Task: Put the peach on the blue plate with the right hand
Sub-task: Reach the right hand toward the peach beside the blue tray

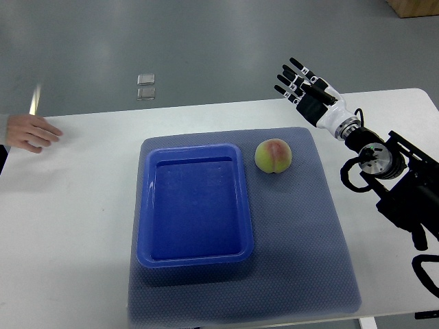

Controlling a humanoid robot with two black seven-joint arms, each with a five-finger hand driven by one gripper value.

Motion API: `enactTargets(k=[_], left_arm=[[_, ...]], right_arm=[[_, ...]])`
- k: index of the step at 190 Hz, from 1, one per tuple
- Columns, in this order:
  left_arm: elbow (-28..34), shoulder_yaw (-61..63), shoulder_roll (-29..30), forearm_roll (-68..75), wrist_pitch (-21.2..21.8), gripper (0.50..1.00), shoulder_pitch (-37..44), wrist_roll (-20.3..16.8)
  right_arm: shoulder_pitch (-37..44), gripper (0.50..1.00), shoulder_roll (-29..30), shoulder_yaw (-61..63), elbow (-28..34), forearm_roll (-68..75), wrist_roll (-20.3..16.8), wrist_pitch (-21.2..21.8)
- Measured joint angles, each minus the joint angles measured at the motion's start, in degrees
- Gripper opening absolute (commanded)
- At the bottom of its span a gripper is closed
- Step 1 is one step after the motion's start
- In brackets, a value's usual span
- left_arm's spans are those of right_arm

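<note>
A yellow-green peach with a pink blush (274, 156) lies on the grey mat, just right of the far right corner of the blue plate. The blue plate (147, 205) is a shallow rectangular tray, empty, on the left part of the mat. My right hand (304, 86) is raised beyond and to the right of the peach, over the table's far edge, with its fingers spread and holding nothing. It does not touch the peach. My left arm does not show.
The grey mat (315, 240) covers the middle of the white table (68, 226). A person's hand (31, 131) rests on the table at the far left edge. Two small clear squares (145, 86) lie on the floor beyond the table.
</note>
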Motion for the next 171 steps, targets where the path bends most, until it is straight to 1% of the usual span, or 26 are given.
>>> enactTargets(k=[81, 103, 126, 150, 171], left_arm=[[0.2, 0.0, 0.0, -0.1, 0.1, 1.000, 0.0, -0.1], [0.2, 0.0, 0.0, -0.1, 0.1, 1.000, 0.0, -0.1], [0.1, 0.0, 0.0, -0.1, 0.1, 1.000, 0.0, -0.1], [0.0, 0.0, 0.0, -0.1, 0.1, 1.000, 0.0, -0.1], [0.0, 0.0, 0.0, -0.1, 0.0, 1.000, 0.0, -0.1]], right_arm=[[0.5, 0.932, -0.2, -0.2, 0.2, -0.1, -0.1, 0.3], [1.6, 0.932, -0.8, -2.3, 0.5, -1.2, -0.3, 0.6], [4.4, 0.932, -3.1, -7.7, 0.5, -6.3, -0.5, 0.8], [8.9, 0.932, -6.4, -15.4, 0.7, -15.1, -0.6, 1.0], [13.7, 0.932, -10.4, -22.9, 1.0, -24.4, -0.7, 2.8]])
